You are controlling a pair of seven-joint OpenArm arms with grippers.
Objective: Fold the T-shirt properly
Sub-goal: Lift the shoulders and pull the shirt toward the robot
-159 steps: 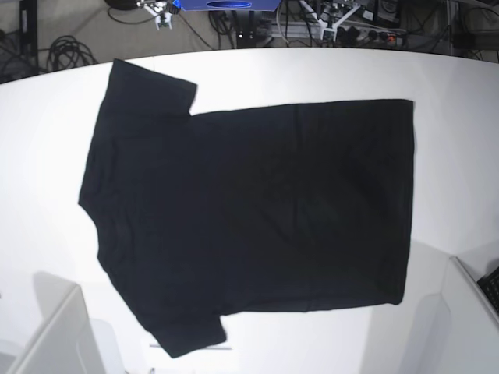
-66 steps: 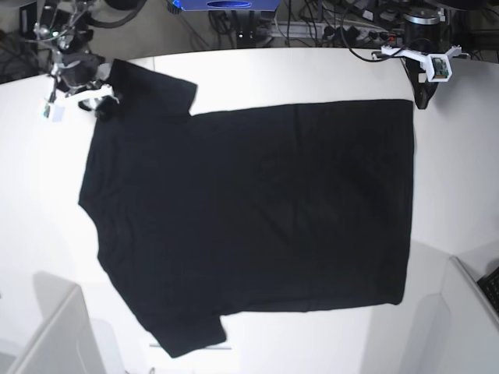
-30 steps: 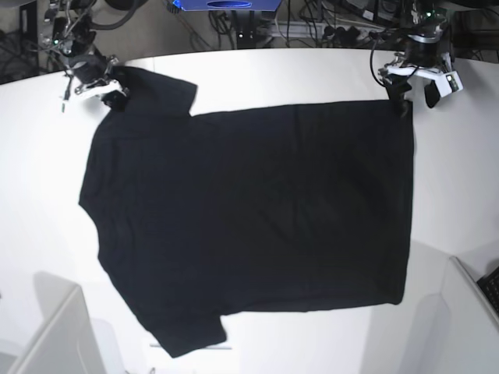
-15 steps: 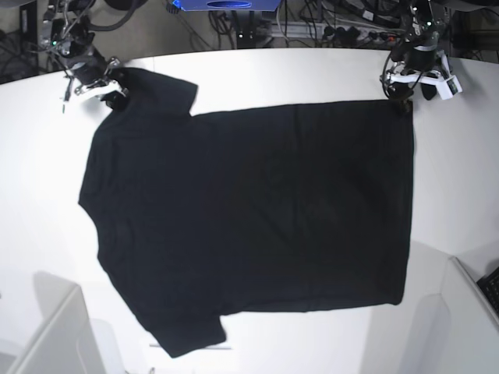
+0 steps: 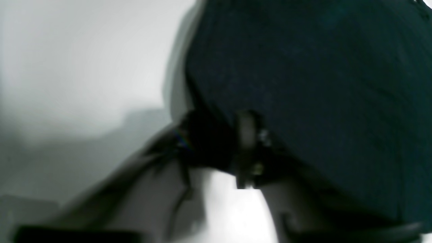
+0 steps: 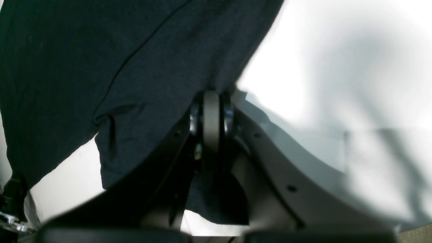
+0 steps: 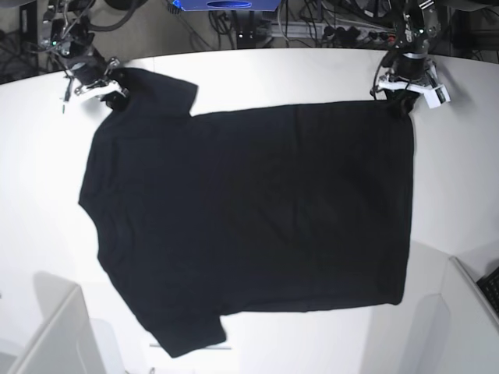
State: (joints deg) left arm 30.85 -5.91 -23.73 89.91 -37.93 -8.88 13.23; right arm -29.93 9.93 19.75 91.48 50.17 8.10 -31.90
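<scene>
The black T-shirt lies flat on the white table, plain side up, with its collar to the left and its hem to the right. My right gripper is at the far left sleeve corner. In the right wrist view it is shut, pinching the edge of the T-shirt. My left gripper sits on the far right hem corner. The blurred left wrist view shows it closing on the corner of the dark T-shirt.
Cables and power strips lie beyond the table's far edge, beside a blue device. White box-like structures stand at the near left and near right corners.
My left gripper has moved up to the far right hem corner and its jaws are closing on the cloth. The right gripper has moved to the sleeve and shut on it. The shirt has not shifted.
</scene>
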